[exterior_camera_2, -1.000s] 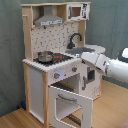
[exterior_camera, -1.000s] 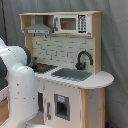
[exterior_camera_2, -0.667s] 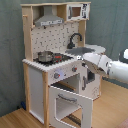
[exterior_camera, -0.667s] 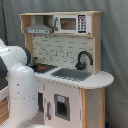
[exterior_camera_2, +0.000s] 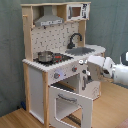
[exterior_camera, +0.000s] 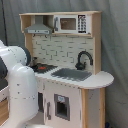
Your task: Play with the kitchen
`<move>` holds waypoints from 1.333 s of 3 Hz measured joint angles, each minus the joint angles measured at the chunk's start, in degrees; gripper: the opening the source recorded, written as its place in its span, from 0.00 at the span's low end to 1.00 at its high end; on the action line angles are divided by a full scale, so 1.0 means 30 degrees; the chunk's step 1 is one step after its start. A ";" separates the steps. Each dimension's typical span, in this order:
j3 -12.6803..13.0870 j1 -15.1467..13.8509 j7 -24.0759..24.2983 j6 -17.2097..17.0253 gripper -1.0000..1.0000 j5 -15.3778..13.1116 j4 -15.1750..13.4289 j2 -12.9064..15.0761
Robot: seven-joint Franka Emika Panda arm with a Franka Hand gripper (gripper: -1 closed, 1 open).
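Note:
The kitchen point(exterior_camera: 75, 80) is a pale wood and white toy unit with a black faucet point(exterior_camera: 83, 59), a grey sink point(exterior_camera: 73, 74) and a stovetop point(exterior_camera: 43, 67). In the second exterior view a metal pot point(exterior_camera_2: 45, 55) sits on the stovetop point(exterior_camera_2: 59, 58), and the oven door point(exterior_camera_2: 70, 103) hangs open below. My white arm point(exterior_camera_2: 114, 71) reaches in from the second exterior view's right. My gripper point(exterior_camera_2: 84, 63) is at the counter's front edge, close to the knobs point(exterior_camera_2: 74, 69). In the first exterior view the arm point(exterior_camera: 19, 85) hides the gripper.
A hood point(exterior_camera_2: 48, 20) and a microwave point(exterior_camera_2: 75, 11) sit on the kitchen's upper shelf. A grey curtain point(exterior_camera: 114, 45) hangs behind. The floor point(exterior_camera_2: 15, 118) is wood. The open oven door juts out low in front of the kitchen.
In the second exterior view my arm has moved down, bringing the gripper closer to the kitchen's front edge and knobs. The kitchen looks unchanged.

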 joint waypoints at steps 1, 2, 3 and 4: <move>0.0076 0.0001 0.1864 0.1003 1.00 -0.0058 -0.0276 0.0015; 0.0187 0.0000 0.3531 0.1951 1.00 -0.0126 -0.0450 0.0116; 0.0344 0.0002 0.5304 0.2902 1.00 -0.0319 -0.0737 0.0251; 0.0633 0.0032 0.6903 0.3612 1.00 -0.0820 -0.0832 0.0865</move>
